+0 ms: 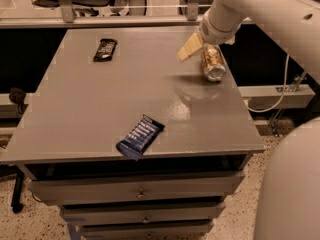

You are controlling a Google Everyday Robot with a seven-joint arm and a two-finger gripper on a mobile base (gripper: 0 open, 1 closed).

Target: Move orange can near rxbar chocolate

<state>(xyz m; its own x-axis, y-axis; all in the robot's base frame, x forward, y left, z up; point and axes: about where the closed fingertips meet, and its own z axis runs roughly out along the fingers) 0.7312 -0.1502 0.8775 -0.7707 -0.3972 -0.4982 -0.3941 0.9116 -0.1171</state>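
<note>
The orange can (213, 64) lies on its side near the right edge of the grey table (90, 109), silver top facing the front. My gripper (207, 46) is open just above the can's far end. One pale finger (188, 48) points down to the left of the can; the other is mostly hidden behind the wrist on the right. The can is not gripped. The rxbar chocolate (105, 49), dark-wrapped, lies flat at the table's far left, well away from the can.
A blue-wrapped bar (140, 136) lies near the table's front edge. Drawers (135, 191) sit under the tabletop. My pale arm (270, 14) comes in from the upper right and my body (292, 184) fills the lower right. A rail (125, 20) runs behind the table.
</note>
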